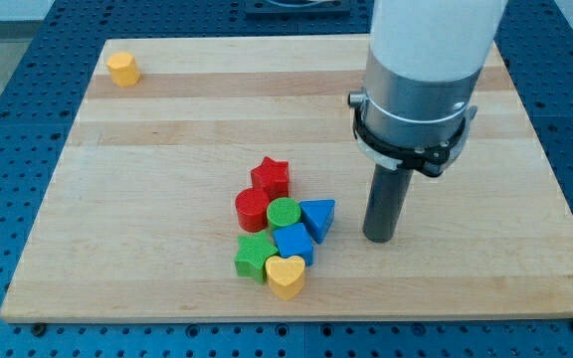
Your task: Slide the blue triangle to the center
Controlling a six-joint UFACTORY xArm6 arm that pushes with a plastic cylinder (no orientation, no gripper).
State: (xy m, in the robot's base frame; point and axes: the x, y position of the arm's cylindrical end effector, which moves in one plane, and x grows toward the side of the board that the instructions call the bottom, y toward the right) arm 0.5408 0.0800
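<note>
Right of the blue triangle [318, 217] rests my tip [380, 239], apart, positioned for pushing it leftward; no pincer is fitted.

Nothing readable shows anywhere: no text, label, brand, number or sign on the wooden surface [167, 129], on any of the coloured blocks, or on the arm's white and grey housing [421, 70] above my tip [380, 239].

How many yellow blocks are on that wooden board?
2. A yellow hexagon-like block sits alone near the view's top-left corner; a yellow heart lies at the bottom of the cluster. The arm could hide others.
</note>
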